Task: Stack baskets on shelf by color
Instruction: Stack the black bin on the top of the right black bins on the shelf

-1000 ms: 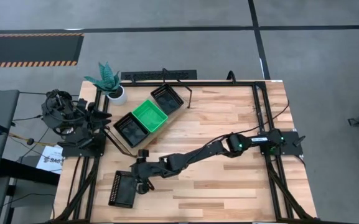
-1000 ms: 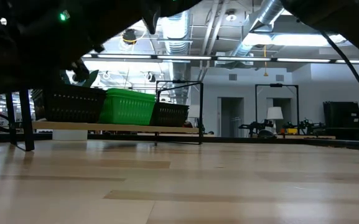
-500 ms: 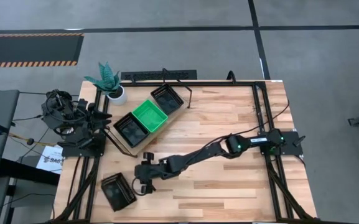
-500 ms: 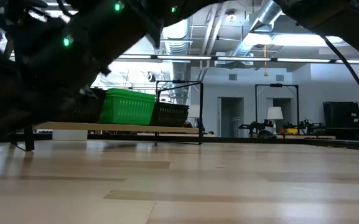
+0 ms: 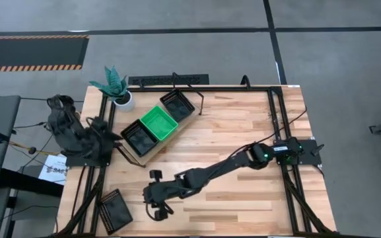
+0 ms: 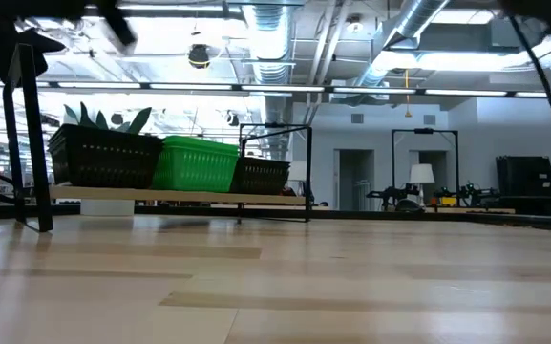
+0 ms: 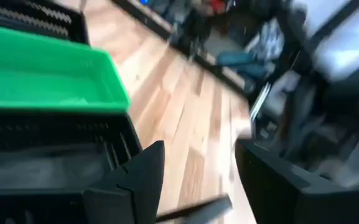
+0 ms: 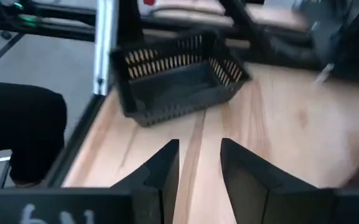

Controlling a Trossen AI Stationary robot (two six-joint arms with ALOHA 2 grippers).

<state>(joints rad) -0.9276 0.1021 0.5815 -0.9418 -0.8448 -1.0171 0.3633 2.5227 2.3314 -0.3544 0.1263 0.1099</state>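
Observation:
The shelf (image 5: 149, 154) stands at the table's far left and carries a black basket (image 5: 137, 137), a green basket (image 5: 159, 123) and another black basket (image 5: 176, 105) in a row. The low view shows the same row on the shelf (image 6: 180, 198). A loose black basket (image 5: 114, 210) lies flat on the table by the near left corner. My right gripper (image 8: 199, 146) is open, a short way to that basket's (image 8: 176, 78) right, and touches nothing. My left gripper (image 7: 198, 180) is open at the shelf's left end, beside the black basket (image 7: 42, 155) and the green one (image 7: 42, 74).
A potted plant (image 5: 114, 86) stands at the far left corner behind the shelf. Black frame rails (image 5: 98, 198) run along the table's left and right edges. Bare wooden tabletop (image 5: 243, 119) lies to the right of the shelf.
My right gripper has drawn back from the loose black basket toward the table's near edge and risen. The basket, which sat open side up at the gripper, has turned and ended nearer the near left corner. My left arm has shifted a little.

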